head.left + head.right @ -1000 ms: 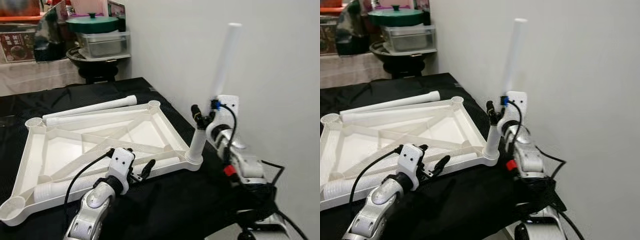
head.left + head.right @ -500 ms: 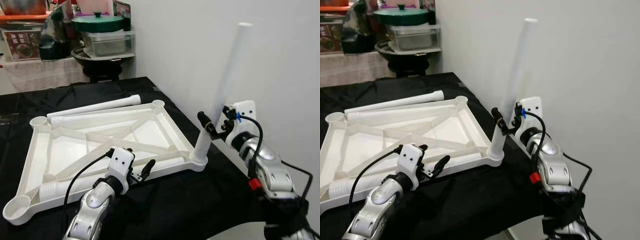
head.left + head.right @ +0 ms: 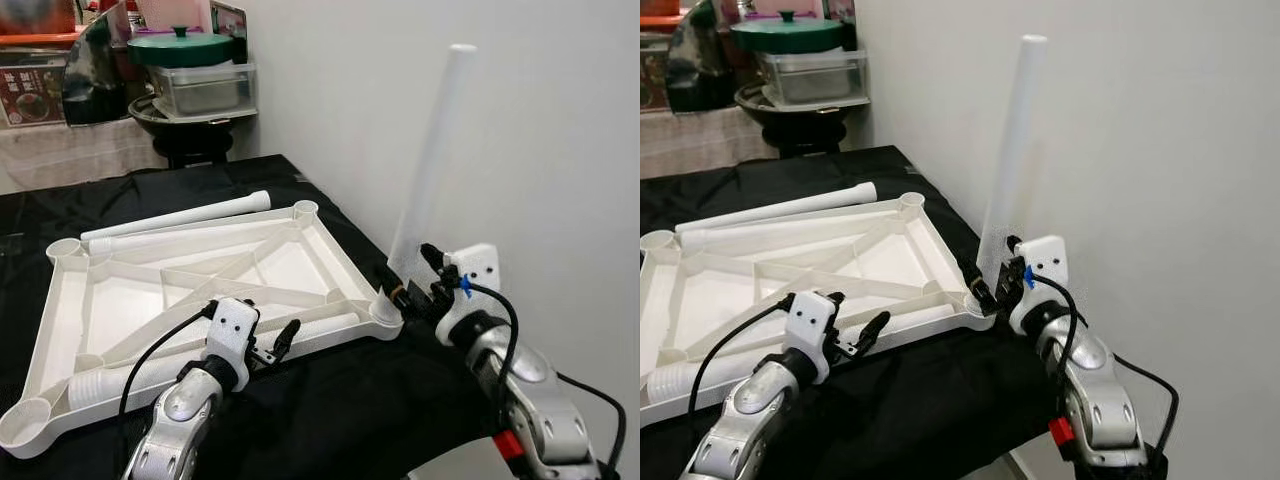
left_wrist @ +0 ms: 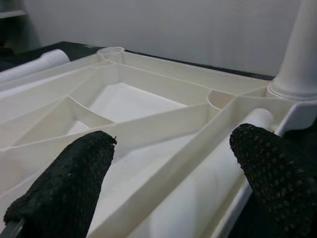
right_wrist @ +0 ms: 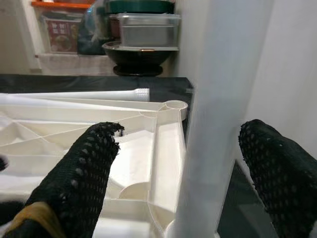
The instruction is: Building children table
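1. Writing: a red-and-white printed card [image 3: 30, 95] stands at the far end of the room beyond the table top; its text is too small to read, possibly a menu or notice.
2. Landmark: white plastic table top [image 3: 200, 300], upside down with ribs showing, lying flat on a black cloth [image 3: 330, 400].
3. One white leg [image 3: 430, 160] stands upright in the table top's near corner socket, close to the white wall [image 3: 520, 120].
4. Right gripper [image 3: 410, 285] is at the base of that leg, fingers spread either side of it. In the right wrist view the pads [image 5: 84, 173] sit apart from the leg, so released, not gripping.
5. Left gripper [image 3: 275, 345] is at the table top's near edge, fingers splayed, holding nothing. A loose leg [image 4: 198, 198] lies along the inside of that edge between its fingertips.
6. One more leg lies just beyond the table top's far edge, and another just inside it.
7. Behind the table top: clear lidded box [image 3: 205, 88] with a green lid [image 3: 185, 45] on top, over a dark bowl [image 3: 190, 120].
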Robot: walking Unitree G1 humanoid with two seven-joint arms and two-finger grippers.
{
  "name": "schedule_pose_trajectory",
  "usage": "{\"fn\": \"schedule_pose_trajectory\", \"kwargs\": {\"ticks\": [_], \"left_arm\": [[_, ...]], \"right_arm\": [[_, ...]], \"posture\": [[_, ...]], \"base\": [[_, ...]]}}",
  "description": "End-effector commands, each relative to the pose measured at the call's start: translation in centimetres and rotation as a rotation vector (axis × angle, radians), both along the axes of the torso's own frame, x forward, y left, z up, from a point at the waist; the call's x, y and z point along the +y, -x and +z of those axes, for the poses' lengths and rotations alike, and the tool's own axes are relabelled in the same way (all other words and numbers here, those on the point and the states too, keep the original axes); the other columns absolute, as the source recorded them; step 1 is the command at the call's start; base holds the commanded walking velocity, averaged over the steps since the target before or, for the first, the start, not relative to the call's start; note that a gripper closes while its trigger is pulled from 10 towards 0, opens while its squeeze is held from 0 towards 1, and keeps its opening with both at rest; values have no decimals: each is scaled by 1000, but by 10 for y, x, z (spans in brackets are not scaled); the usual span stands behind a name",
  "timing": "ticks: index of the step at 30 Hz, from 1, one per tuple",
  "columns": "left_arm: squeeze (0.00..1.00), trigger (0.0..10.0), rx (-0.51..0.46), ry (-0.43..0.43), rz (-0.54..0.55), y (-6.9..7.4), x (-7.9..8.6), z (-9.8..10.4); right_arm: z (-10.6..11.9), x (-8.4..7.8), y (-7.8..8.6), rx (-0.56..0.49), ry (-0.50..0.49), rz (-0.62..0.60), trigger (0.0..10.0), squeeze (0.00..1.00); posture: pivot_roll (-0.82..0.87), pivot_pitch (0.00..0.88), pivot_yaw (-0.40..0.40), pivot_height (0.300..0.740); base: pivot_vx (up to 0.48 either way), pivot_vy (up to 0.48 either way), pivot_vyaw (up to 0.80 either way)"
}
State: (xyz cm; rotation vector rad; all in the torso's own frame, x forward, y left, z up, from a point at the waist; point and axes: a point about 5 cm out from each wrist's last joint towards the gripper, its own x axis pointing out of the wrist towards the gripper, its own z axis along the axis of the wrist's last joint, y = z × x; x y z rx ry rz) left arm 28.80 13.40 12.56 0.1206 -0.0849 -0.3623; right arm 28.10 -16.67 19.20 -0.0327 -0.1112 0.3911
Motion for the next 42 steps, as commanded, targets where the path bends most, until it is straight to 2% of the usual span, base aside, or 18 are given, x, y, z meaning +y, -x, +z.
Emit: {"fn": "schedule_pose_trajectory", "kwargs": {"ticks": [1,5,7,9,11,12,13,14,17,18,19,21,24,30,34,40,42], "left_arm": [[0,10000,-18,31,100,5,16,6],[0,10000,-39,47,142,8,22,11],[0,10000,-54,55,151,13,22,12],[0,10000,-48,46,158,16,23,8],[0,10000,-42,55,156,17,23,8],[0,10000,-43,58,157,18,22,9],[0,10000,-43,58,157,18,22,9],[0,10000,-48,68,173,19,24,13],[0,10000,-49,71,182,20,25,14],[0,10000,-41,70,205,21,26,13],[0,10000,-32,85,256,22,30,10],[0,10000,-30,90,269,23,31,10],[0,10000,-35,90,260,24,27,13],[0,10000,-35,91,255,23,25,14],[0,10000,-37,97,247,22,20,15],[0,10000,-49,71,233,22,17,16],[0,10000,-53,77,234,23,17,16]], "right_arm": [[-8,11,19,28,20,80,10000,1000],[-12,11,27,44,47,96,10000,1000],[-16,22,37,75,57,243,10000,1000],[-19,30,42,84,74,329,10000,1000],[-18,33,36,65,99,300,10000,1000],[-15,33,31,40,118,264,10000,0],[-15,33,31,40,118,264,10000,0],[-10,32,18,20,121,186,10000,0],[-9,32,13,23,122,160,10000,0],[-10,33,8,36,117,142,10000,0],[-10,34,-2,46,128,70,10000,0],[-10,34,-4,48,131,54,10000,0],[-12,36,-8,78,87,16,10000,0],[-12,41,-10,55,70,17,10000,0],[-5,55,-13,-6,73,69,10000,0],[-3,63,-17,-27,90,83,10000,0],[-2,68,-18,-29,64,86,10000,0]], "posture": [[20,0,-42,740],[20,0,-42,740],[36,0,-46,740],[42,0,-49,740],[42,0,-50,740],[49,0,-53,740],[49,0,-53,740],[55,0,-55,740],[55,0,-55,740],[69,0,-55,740],[69,0,-55,740],[69,0,-55,740],[83,0,-59,740],[83,0,-59,740],[81,0,-57,740],[91,0,-60,740],[91,0,-63,740]], "base": [[0,0,0],[0,0,0],[0,0,0],[0,0,0],[0,0,0],[0,0,0],[0,0,0],[0,0,0],[0,0,0],[0,0,0],[0,266,0],[0,266,0],[0,480,0],[0,480,0],[0,428,0],[0,0,0],[0,0,0]]}}
